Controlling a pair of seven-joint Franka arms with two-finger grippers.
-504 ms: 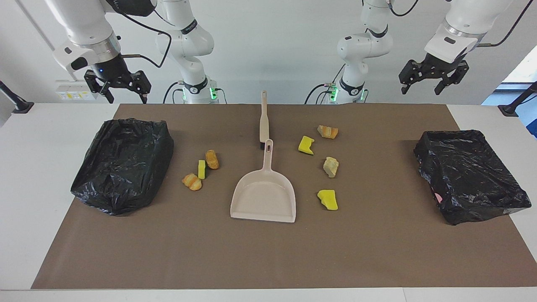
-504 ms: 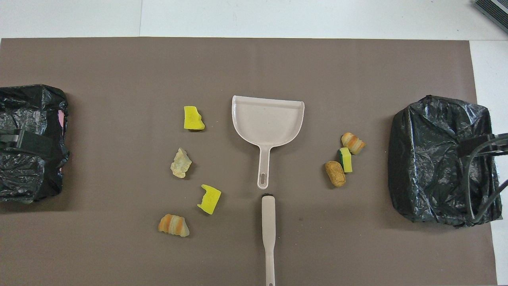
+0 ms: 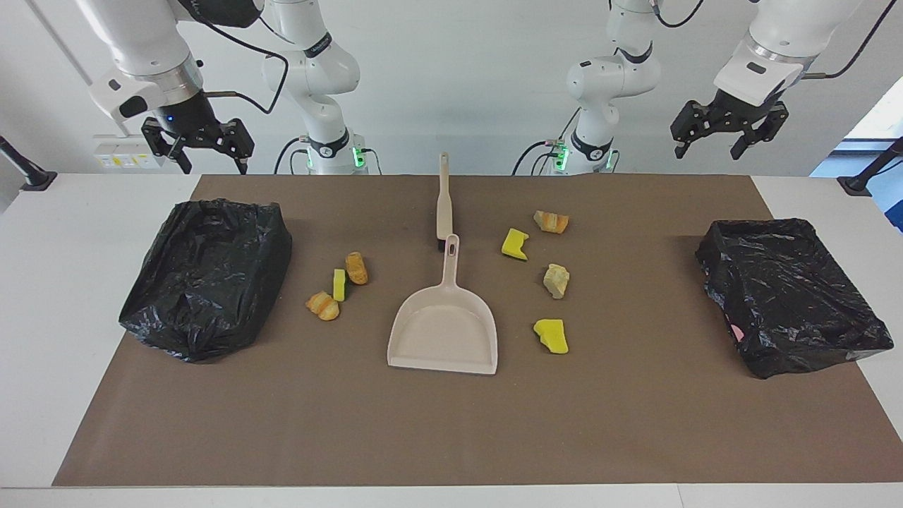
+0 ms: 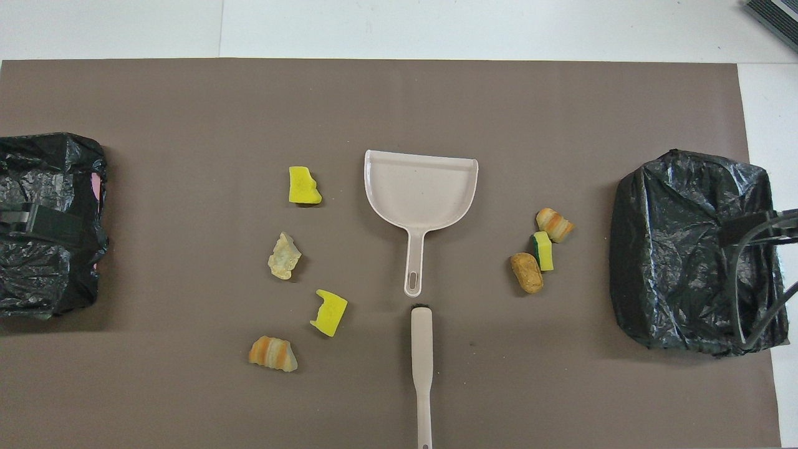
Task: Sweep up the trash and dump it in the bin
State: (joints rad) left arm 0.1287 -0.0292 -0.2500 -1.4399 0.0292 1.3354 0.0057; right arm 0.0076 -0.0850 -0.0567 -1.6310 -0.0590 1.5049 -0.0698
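Observation:
Several pieces of trash lie on the brown mat. Toward the left arm's end are two yellow sponge pieces (image 3: 515, 243) (image 3: 552, 336), an orange bread lump (image 3: 551, 221) and a pale tan lump (image 3: 556, 280). Toward the right arm's end are two bread lumps (image 3: 357, 268) (image 3: 322, 306) with a sponge piece (image 3: 339, 284) between them. The beige dustpan (image 3: 443, 331) lies mid-table, its handle pointing at the brush (image 3: 443, 201). A black-bagged bin stands at each end (image 3: 208, 275) (image 3: 786, 303). The right gripper (image 3: 211, 161) and left gripper (image 3: 709, 149) hang high, open and empty, each over its own end's bin.
The brown mat (image 4: 187, 93) covers most of the white table (image 4: 436, 25). The brush (image 4: 422, 368) lies nearer to the robots than the dustpan (image 4: 421, 187), almost touching its handle end. Bare mat stretches from the dustpan's mouth to the edge farthest from the robots.

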